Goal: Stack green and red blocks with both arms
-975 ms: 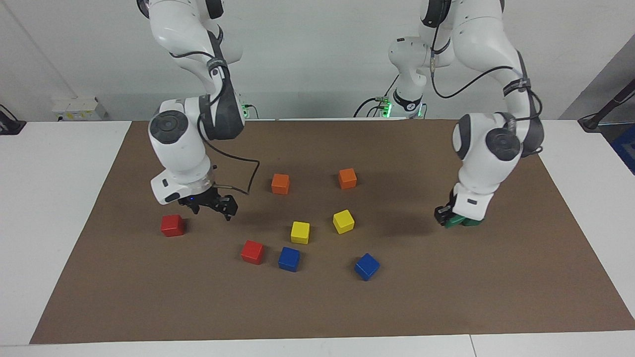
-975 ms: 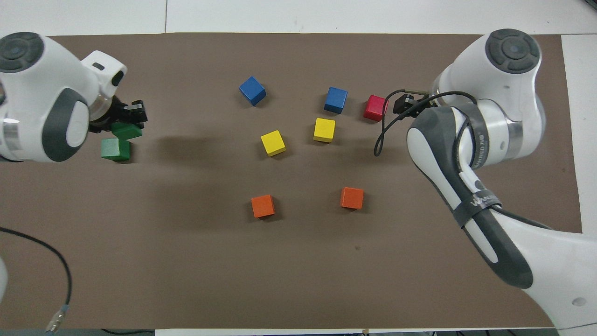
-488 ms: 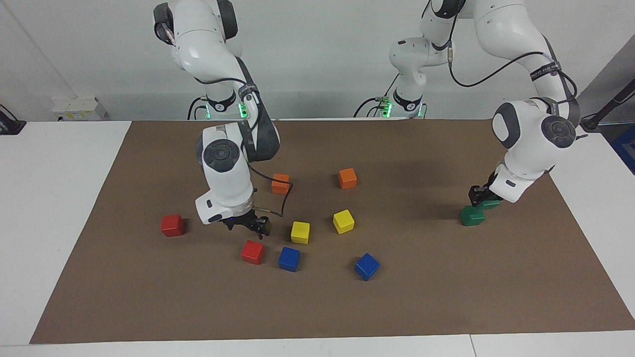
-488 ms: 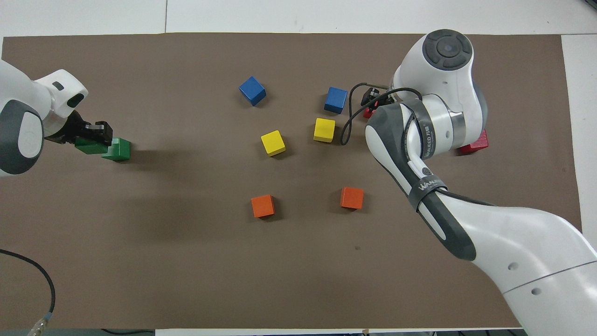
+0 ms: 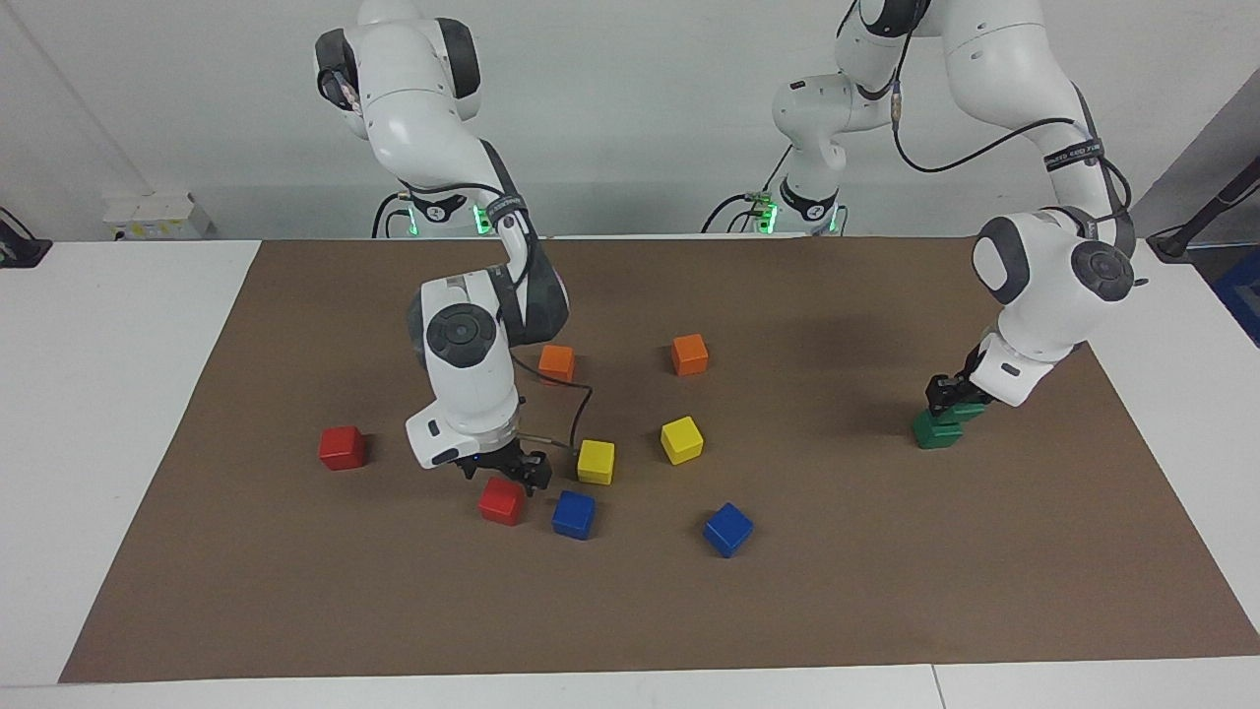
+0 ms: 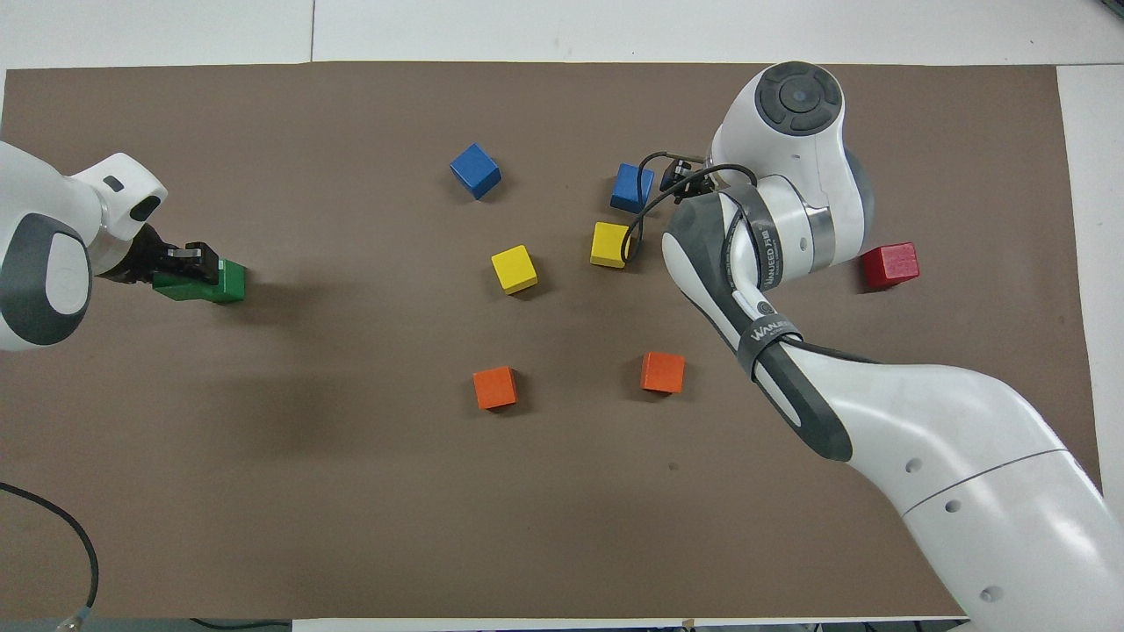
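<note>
Left end effector clamped on a green block, holding it over the second green block at the left arm's end of the worktop; whether the upper cube already rests on the lower one is not clear, and it sits offset rather than squared up. Right end effector hangs with its fingers apart directly over a red block, touching nothing that can be made out. The other red block lies alone toward the right arm's end, well apart from the first. Handling judgement: the cubes look rigid, light and glossy with rounded edges, so likely a bit slippery; best taken across two opposite flat faces at mid-height, jaws square to the sides, not on corners. A skewed placement could slide off, so align faces before release. Count: two green, two red, two orange blocks, two yellow blocks, two blue blocks, ten cubes in all. Orange pair lies nearest the robots, blue pair farthest, yellow between them. Neither stack looks finished; red pair not yet brought together.
</note>
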You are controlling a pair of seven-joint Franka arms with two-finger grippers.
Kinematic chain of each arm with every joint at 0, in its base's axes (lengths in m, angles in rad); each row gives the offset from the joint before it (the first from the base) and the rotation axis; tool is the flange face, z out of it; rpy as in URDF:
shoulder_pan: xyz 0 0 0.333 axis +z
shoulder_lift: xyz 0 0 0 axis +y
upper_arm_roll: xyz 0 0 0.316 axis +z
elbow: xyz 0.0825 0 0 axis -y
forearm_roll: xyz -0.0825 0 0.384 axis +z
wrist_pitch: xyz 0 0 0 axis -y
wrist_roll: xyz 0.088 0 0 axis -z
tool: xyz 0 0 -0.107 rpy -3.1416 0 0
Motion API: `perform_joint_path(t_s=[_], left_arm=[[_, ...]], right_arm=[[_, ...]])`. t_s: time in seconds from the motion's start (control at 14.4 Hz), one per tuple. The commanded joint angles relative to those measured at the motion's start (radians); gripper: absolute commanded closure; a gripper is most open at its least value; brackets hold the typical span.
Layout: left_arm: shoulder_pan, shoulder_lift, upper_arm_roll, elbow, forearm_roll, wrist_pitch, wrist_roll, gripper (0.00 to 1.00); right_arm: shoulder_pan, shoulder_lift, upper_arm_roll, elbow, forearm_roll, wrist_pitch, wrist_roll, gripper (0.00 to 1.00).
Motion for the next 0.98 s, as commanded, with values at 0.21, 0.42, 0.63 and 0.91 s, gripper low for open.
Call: perform_joint_path(t_s=[0.21,0.42,0.63,0.91], left_arm=[[0.007,-0.009,-0.007,-0.036,-0.039,0.062,0.02,1.0],[0.007,-0.009,-0.005,-0.067,-0.039,0.101,0.025,1.0],[0.005,-0.009,-0.005,-0.075,-0.039,0.109,0.026,0.63],[-0.003,-0.009,-0.005,-0.072,-0.039,0.102,0.026,0.0]], right_arm=[[-0.007,0.073,0.001,0.03,-0.023,0.08,0.016,0.0],[-0.015,0.076,0.001,0.029,-0.021,0.111,0.007,0.0],[-0.016,0.075,0.001,0.016,-0.009,0.128,0.009,0.43],[-0.018,0.075,0.001,0.016,-0.003,0.132,0.009,1.0]])
